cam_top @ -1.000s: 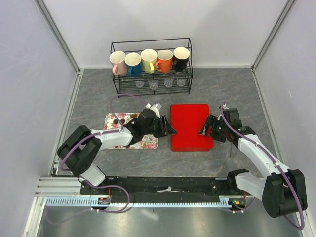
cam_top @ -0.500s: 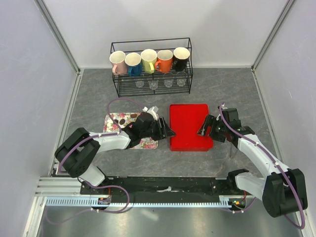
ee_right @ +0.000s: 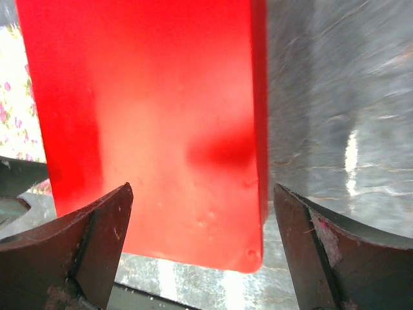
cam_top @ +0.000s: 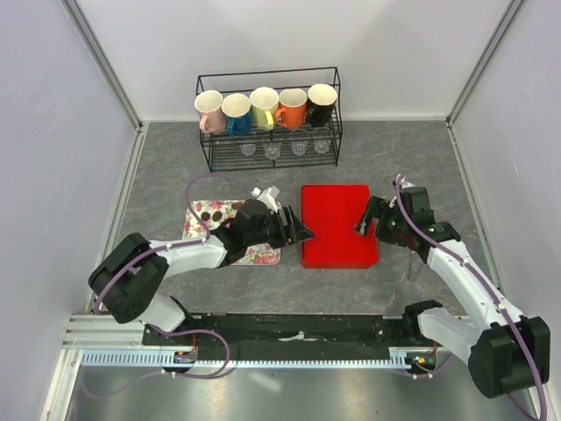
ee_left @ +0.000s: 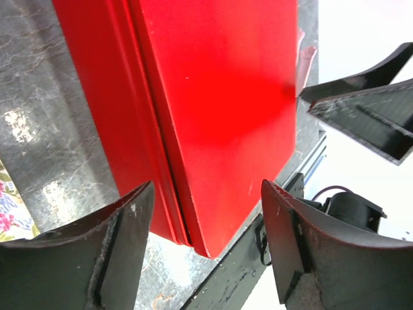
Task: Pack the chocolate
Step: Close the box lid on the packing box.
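Note:
A closed red box (cam_top: 338,224) lies flat mid-table; it fills the left wrist view (ee_left: 213,97) and the right wrist view (ee_right: 155,123). A few dark brown chocolates (cam_top: 209,214) sit on a flowered tray (cam_top: 263,255) left of the box; my left arm hides most of the tray. My left gripper (cam_top: 303,232) is open and empty at the box's left edge. My right gripper (cam_top: 360,225) is open and empty above the box's right edge. In both wrist views the jaws stand wide apart with the box's near corner between them.
A black wire rack (cam_top: 268,118) with several coloured mugs and small glasses stands at the back. Grey walls close in left, right and behind. The arms' base rail (cam_top: 289,333) runs along the near edge.
My right gripper has drifted slightly up and back from the box's right edge. My left arm has shifted a little, uncovering more of the tray's far-left corner. The box has not moved.

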Action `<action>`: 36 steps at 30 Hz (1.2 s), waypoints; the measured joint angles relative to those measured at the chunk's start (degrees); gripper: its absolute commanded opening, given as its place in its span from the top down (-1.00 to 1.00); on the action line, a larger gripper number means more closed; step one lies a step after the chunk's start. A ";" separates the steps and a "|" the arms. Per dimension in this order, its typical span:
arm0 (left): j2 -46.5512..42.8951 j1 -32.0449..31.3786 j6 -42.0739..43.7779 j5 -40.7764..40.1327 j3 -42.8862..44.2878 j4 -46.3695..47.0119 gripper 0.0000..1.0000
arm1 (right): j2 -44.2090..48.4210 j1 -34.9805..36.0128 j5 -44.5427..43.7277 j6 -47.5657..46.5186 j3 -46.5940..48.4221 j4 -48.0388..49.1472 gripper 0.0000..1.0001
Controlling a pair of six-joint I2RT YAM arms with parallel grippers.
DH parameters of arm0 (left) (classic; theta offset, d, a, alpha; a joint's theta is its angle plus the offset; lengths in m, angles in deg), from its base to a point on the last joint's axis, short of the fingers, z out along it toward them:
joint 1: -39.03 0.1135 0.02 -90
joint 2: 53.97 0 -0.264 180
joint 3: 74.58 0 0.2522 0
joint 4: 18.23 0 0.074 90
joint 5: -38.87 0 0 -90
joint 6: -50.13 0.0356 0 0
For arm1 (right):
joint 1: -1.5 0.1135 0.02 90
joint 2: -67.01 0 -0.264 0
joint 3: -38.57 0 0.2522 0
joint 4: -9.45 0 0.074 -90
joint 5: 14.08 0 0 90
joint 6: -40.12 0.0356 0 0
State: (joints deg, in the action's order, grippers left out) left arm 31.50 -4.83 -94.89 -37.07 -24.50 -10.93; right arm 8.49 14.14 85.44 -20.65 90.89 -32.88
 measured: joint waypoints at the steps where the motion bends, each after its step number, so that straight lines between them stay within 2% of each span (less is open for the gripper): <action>1: -0.44 0.00 0.00 -0.04 0.00 -0.15 -0.53 | 0.52 0.00 -0.92 -0.33 0.81 -0.76 -0.96; 5: -1.40 0.00 0.02 -0.07 0.00 -0.79 -0.54 | 2.12 0.00 -3.48 -1.29 2.25 -3.26 -0.96; 12: -1.05 -0.79 0.04 0.04 0.02 -1.42 -0.54 | 2.32 0.00 -1.14 -1.49 1.11 -5.35 -0.93; 25: 2.36 -3.02 0.00 0.04 0.07 -1.51 -0.54 | -3.17 0.57 4.39 -0.33 -1.16 -0.04 -0.89; 36: 3.52 -3.82 -0.02 -0.09 0.35 -0.72 -0.51 | -5.35 2.19 2.27 -0.59 -0.87 1.25 -0.89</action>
State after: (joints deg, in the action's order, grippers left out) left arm 35.02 -8.65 -94.92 -37.16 -24.15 -11.65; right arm 3.13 16.33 87.72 -21.24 90.02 -31.64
